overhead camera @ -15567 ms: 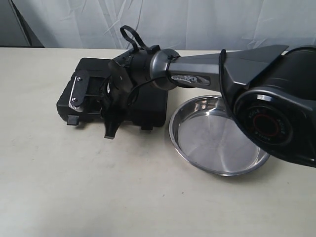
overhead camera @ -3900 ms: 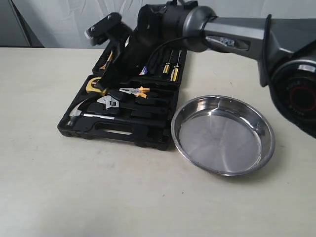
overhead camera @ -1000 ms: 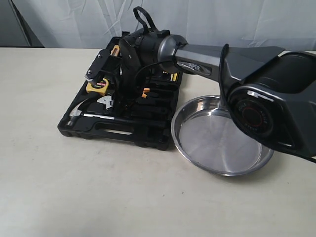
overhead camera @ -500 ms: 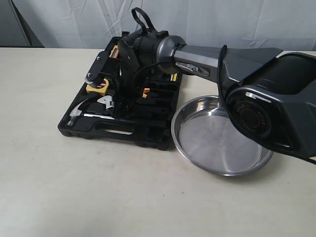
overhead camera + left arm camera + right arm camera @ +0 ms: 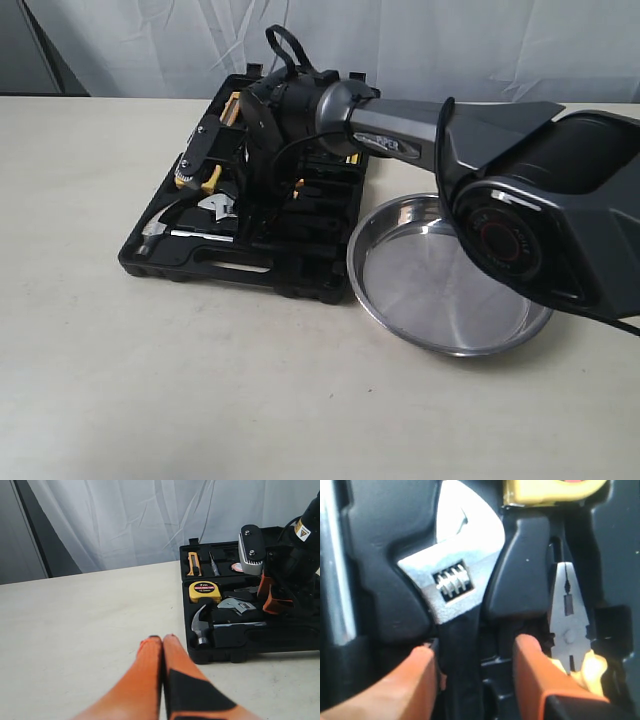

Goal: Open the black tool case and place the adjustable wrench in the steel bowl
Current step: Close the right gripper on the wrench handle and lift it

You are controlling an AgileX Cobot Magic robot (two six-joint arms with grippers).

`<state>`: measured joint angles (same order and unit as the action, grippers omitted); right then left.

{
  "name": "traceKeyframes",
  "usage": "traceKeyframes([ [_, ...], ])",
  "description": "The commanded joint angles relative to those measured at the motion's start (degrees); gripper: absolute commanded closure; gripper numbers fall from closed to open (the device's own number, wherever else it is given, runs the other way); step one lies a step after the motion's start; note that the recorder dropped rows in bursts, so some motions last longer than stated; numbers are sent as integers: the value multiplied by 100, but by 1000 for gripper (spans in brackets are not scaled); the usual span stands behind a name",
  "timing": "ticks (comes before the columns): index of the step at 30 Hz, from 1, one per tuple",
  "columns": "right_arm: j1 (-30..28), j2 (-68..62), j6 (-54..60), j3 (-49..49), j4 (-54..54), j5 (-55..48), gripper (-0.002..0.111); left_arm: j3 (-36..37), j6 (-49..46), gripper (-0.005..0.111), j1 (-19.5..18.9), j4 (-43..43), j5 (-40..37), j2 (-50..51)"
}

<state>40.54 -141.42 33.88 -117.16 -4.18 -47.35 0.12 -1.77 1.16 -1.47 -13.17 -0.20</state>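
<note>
The black tool case (image 5: 300, 275) lies open, adjustable wrench (image 5: 452, 580) in its recess, right hand (image 5: 476, 652) spread astride the black handle, contact hard to judge, so grasping's on: pinch, lift clear, carry to the steel bowl (image 5: 440, 280).

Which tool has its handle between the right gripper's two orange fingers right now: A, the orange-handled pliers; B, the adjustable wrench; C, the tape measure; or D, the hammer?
B: in the right wrist view the black handle of the adjustable wrench runs between the orange fingers of the right gripper, with the pliers off to one side.
</note>
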Motion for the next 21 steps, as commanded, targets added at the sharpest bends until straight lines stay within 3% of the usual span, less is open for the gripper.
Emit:
traceKeyframes([
  [1,-45,-29,65,41,-133,-49,63,-12,5,106,6,-21,-12,20],
  [6,-45,-80,65,41,-133,-50,66,-12,5,106,6,-21,-12,20],
  [17,-45,-273,65,41,-133,-50,108,-12,5,106,6,-21,-12,20],
  [21,-45,-216,65,41,-133,-50,109,-12,5,106,6,-21,-12,20],
])
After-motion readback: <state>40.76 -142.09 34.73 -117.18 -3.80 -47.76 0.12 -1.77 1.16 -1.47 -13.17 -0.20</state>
